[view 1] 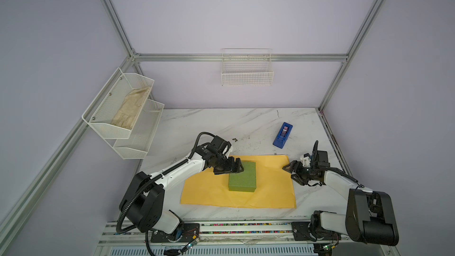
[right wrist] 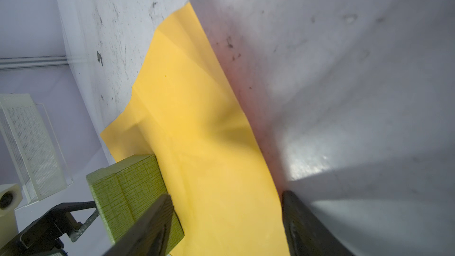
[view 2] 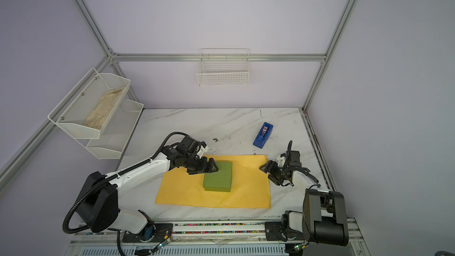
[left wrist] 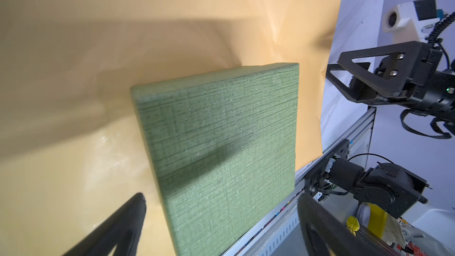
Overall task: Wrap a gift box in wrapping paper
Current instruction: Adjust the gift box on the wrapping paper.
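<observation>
The olive-green gift box [view 1: 242, 178] [view 2: 218, 177] rests on the middle of the yellow wrapping paper [view 1: 270, 190] [view 2: 248, 193], which lies flat on the marble table. My left gripper [view 1: 239, 166] [view 2: 213, 166] hovers over the box's far left corner, open. In the left wrist view its jaws [left wrist: 221, 198] stand either side of the box [left wrist: 221, 144] with gaps showing. My right gripper [view 1: 288, 171] [view 2: 264, 170] is open at the paper's right edge. In the right wrist view the gripper [right wrist: 226, 195] has one finger over the paper [right wrist: 209, 131] and one over bare table. The box [right wrist: 123, 193] is seen beyond it.
A blue tape dispenser [view 1: 283, 135] [view 2: 263, 135] sits on the table [view 1: 209, 124] behind the paper's right end. A white wire basket [view 1: 247, 71] hangs on the back wall. A two-tier mesh shelf [view 1: 123, 114] with a beige cloth hangs on the left wall.
</observation>
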